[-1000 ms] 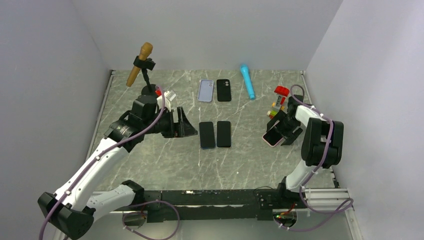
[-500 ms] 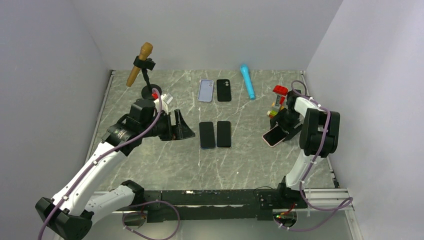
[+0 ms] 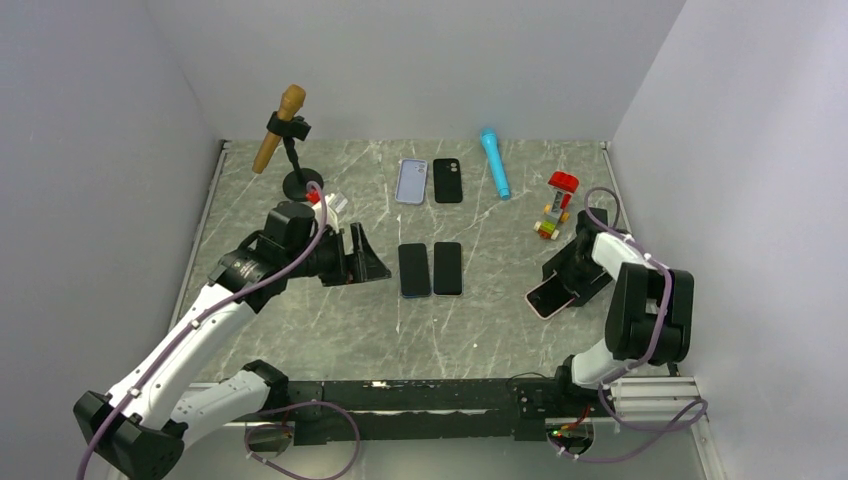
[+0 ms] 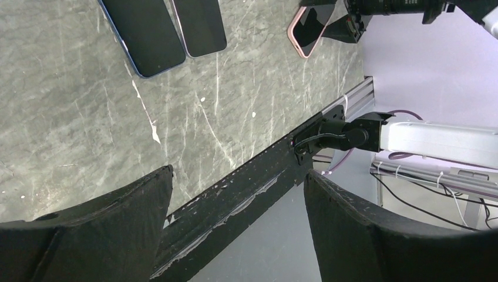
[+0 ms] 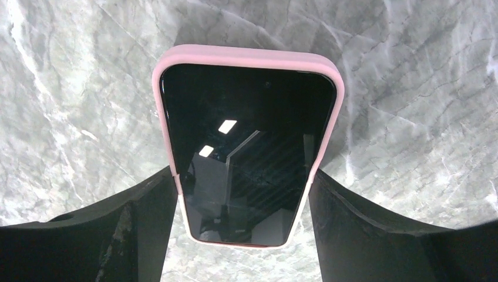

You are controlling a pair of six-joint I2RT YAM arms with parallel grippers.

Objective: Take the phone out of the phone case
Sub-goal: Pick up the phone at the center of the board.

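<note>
A phone in a pink case (image 3: 549,297) is at the right of the table, screen up. My right gripper (image 3: 566,283) is shut on it. In the right wrist view the two fingers press the pink case's (image 5: 246,59) long edges at the end nearer the camera, with the gripper (image 5: 242,179) around the dark screen. I cannot tell whether the phone's far end touches the table. My left gripper (image 3: 383,266) is open and empty, hovering left of the two phones at mid-table. The left wrist view shows its jaws (image 4: 238,176) wide apart and the pink-cased phone (image 4: 309,30) far off.
Two dark phones (image 3: 415,269) (image 3: 447,267) lie side by side mid-table. A lilac case (image 3: 411,181) and a black case (image 3: 447,180) lie behind them. A blue microphone (image 3: 494,164), a brown microphone on a stand (image 3: 279,128) and toy bricks (image 3: 556,203) are at the back.
My right gripper has closed on the pink-cased phone and shifted it slightly towards the near edge, away from the toy bricks. My left gripper has shifted slightly nearer and stays open.
</note>
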